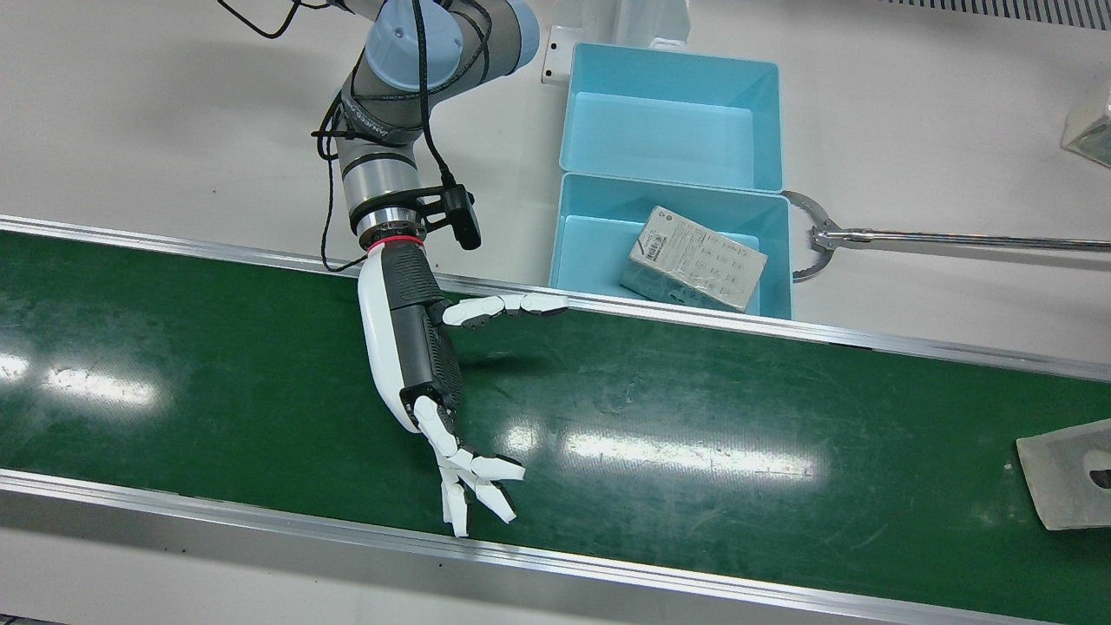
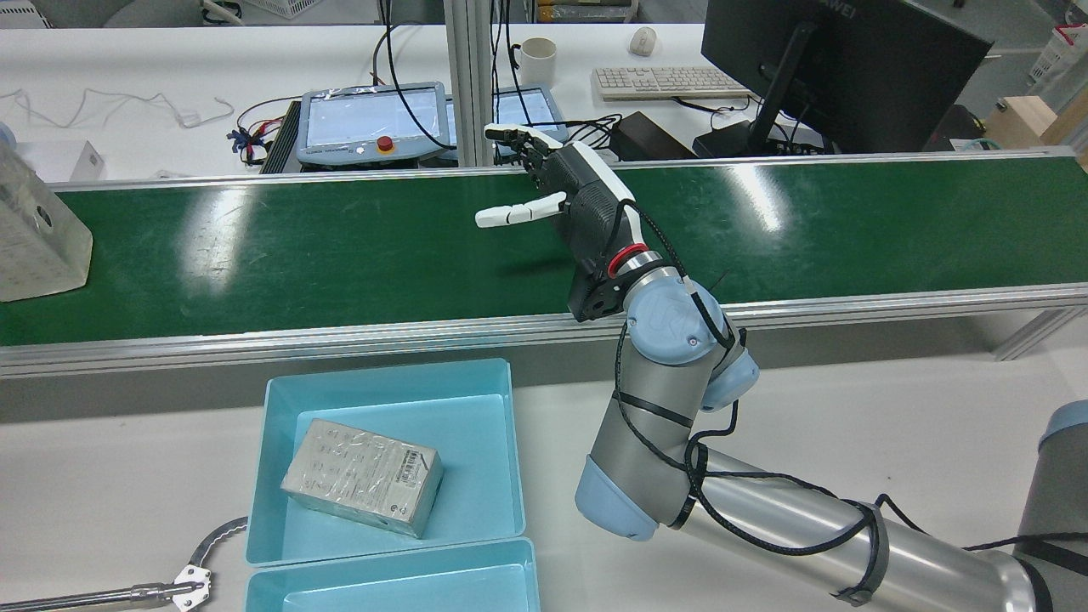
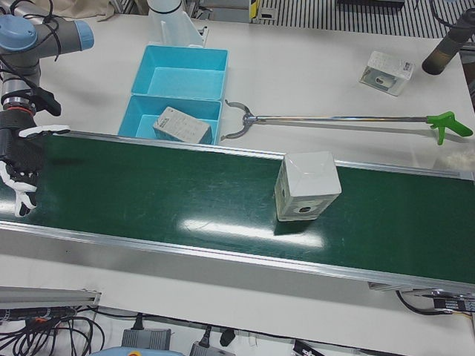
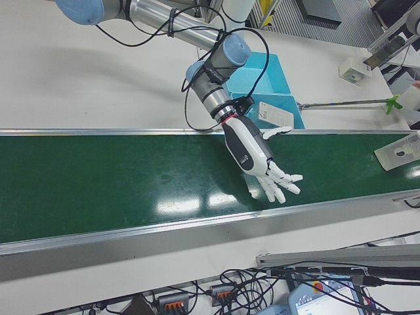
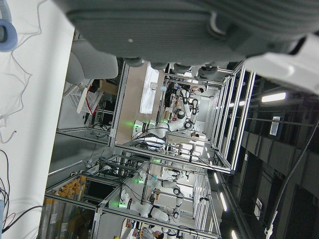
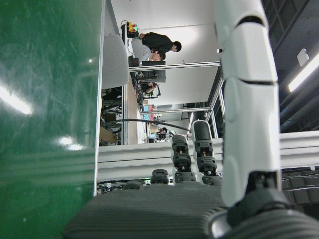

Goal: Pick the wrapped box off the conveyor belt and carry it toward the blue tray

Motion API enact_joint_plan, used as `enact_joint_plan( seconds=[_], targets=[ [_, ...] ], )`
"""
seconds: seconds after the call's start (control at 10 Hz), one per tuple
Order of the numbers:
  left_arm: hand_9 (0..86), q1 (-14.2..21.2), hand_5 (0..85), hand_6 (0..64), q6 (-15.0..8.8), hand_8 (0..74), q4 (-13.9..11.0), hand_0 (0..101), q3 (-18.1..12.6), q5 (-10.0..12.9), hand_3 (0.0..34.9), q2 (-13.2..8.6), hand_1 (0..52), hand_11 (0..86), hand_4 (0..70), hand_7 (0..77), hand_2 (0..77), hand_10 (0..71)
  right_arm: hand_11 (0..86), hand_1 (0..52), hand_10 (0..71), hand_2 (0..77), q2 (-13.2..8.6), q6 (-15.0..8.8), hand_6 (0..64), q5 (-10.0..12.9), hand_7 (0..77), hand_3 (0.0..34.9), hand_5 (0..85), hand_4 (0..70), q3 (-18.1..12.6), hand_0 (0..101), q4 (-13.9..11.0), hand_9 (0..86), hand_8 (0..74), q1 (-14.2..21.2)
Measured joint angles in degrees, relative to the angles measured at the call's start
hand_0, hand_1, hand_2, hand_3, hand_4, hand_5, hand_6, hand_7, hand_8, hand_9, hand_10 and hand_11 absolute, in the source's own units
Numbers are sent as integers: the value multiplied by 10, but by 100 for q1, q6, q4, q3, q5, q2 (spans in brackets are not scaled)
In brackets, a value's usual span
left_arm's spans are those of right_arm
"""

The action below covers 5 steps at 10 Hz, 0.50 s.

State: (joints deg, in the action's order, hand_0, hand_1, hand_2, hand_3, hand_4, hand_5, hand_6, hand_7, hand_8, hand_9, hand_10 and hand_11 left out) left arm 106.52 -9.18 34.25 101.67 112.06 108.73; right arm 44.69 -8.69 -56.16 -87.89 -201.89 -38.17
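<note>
A wrapped box (image 3: pixel 306 185) stands upright on the green conveyor belt (image 1: pixel 694 391), far from my right hand. It shows cut off at the front view's right edge (image 1: pixel 1068 473) and at the rear view's left edge (image 2: pixel 34 229). My right hand (image 1: pixel 417 365) is open and empty, its fingers (image 6: pixel 249 99) spread low over the belt; it also shows in the rear view (image 2: pixel 569 204). The blue tray (image 1: pixel 677 187) has two bins beside the belt. A second wrapped box (image 1: pixel 694 258) lies in the bin nearer the belt. My left hand (image 5: pixel 199 25) shows only in its own view, pointing into the room.
A long reach-grabber tool (image 1: pixel 955 237) lies on the table, its claw next to the tray. Another small box (image 3: pixel 386 72) sits on the table beyond it. Metal rails (image 1: pixel 260 512) edge the belt. A monitor (image 2: pixel 833 68) and control pendants (image 2: pixel 374 123) stand behind the belt.
</note>
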Motion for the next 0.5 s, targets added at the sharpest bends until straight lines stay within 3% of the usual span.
enact_joint_plan(
  seconds=[0.5],
  targets=[
    [0, 0, 11, 5, 0, 5, 0, 0, 0, 0, 0, 0, 0, 5, 0, 0, 5, 5, 11, 164, 0, 125, 95, 32, 55, 8, 71, 0, 262, 115, -29, 496, 0, 33, 5, -37]
  ],
)
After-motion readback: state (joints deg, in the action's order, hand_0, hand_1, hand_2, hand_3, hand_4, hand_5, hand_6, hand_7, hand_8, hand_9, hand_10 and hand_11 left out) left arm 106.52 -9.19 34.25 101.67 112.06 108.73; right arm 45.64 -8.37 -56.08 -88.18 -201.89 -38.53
